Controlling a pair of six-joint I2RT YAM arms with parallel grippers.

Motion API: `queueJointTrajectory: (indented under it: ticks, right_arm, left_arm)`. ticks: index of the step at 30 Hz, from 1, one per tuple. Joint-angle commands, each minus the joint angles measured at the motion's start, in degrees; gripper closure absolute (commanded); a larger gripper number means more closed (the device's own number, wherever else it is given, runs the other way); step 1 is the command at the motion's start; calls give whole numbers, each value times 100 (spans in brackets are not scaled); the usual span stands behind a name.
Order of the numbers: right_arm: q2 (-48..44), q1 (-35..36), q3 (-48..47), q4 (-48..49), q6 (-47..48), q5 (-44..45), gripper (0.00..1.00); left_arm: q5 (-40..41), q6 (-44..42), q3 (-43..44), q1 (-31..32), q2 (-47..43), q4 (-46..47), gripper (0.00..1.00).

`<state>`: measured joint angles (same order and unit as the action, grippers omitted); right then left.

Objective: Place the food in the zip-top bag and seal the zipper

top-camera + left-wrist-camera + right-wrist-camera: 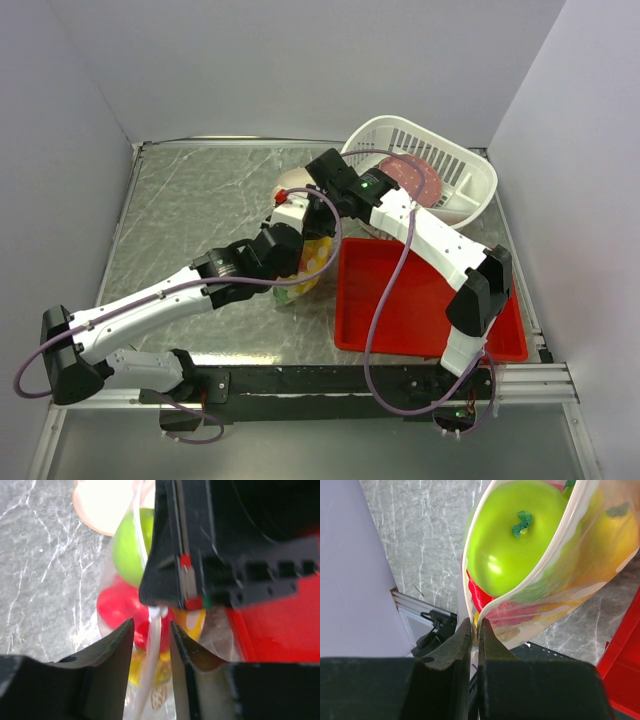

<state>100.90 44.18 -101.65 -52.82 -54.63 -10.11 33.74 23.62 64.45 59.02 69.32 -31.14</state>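
The clear dotted zip-top bag [310, 268] stands at mid table with the food inside. In the right wrist view the green apple [510, 545], the plump yellow-orange piece [610, 540] and the red dragon fruit [487, 597] show through the bag [570, 605]. My right gripper [477, 630] is shut on the white zipper strip at one end of the mouth, which gapes above it. My left gripper [152, 642] is open and straddles the zipper [154, 645] without touching it. The apple [127, 545] and dragon fruit [117, 610] lie beyond it. Both grippers [292, 215] [295, 258] meet over the bag.
A red tray [430, 300] lies right of the bag. A white slotted basket [470, 180] holding a reddish speckled disc [415, 175] stands at the back right. A pale round piece with an orange rim [105, 505] lies just behind the bag.
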Motion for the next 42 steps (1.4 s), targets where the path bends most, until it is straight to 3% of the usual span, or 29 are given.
queueJointTrajectory:
  ticks: [1, 3, 5, 7, 10, 11, 14, 17, 22, 29, 35, 42]
  right_arm:
    - [-431, 82, -101, 96, -83, -9, 100]
    - [-431, 82, -118, 96, -74, 0, 100]
    - [-422, 73, -101, 87, -57, -9, 100]
    - [-387, 82, -101, 87, -13, 26, 100]
    - [-387, 73, -189, -35, 198, 429, 91]
    - [-405, 73, -198, -62, 312, 579, 79]
    - [-554, 73, -198, 104, 662, 1159, 60]
    - [-756, 73, -136, 341, 953, 1388, 52]
    - [-976, 73, -128, 412, 1156, 1985, 51]
    - [-748, 82, -32, 482, 1209, 2135, 62]
    - [-143, 186, 188, 641, 1367, 2048, 61]
    - [-141, 249, 927, 923, 1376, 1951, 58]
  left_arm:
    - [-95, -296, -72, -128, 169, 477, 64]
    - [-192, -305, -107, -198, 240, 599, 68]
    - [-253, -305, -160, -233, 257, 757, 78]
    - [-175, -279, -204, -251, 249, 828, 99]
    - [-209, -235, -396, -251, 109, 986, 99]
    - [-244, -209, -476, -242, -40, 1047, 99]
    - [-324, -173, -687, -242, -313, 1241, 99]
    - [-271, -121, -881, -242, -567, 1399, 99]
    - [-297, -85, -1048, -251, -815, 1531, 99]
    - [-253, -68, -1145, -242, -938, 1672, 99]
    - [-341, -191, -1250, -251, -929, 1918, 99]
    - [-394, -226, -1224, -251, -832, 2094, 99]
